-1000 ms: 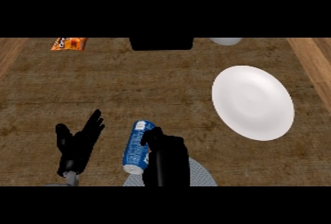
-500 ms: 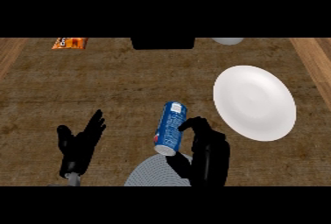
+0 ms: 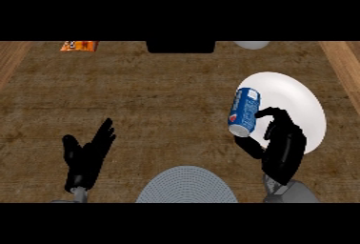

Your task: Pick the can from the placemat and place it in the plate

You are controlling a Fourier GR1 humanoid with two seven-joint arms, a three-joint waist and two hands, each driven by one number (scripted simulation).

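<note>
Clearly the right hand's fingers (image 3: 275, 116) are curled round the can (image 3: 244, 112), thumb low on one side and fingers on the other, so the blue can is pinched across its body and held aloft rather than resting on anything. It is tilted, its top pointing up and away, its silver base toward the hand (image 3: 283, 145). It overlaps the left rim of the white plate (image 3: 306, 95), which suggests the carry is nearly over and only a lowering and a release remain. The grey placemat (image 3: 186, 185) lies bare near the lower edge, well apart from the can. At lower left the left hand (image 3: 85, 157) rests open on the table (image 3: 155, 90), fingers spread and upward, holding nothing.
</note>
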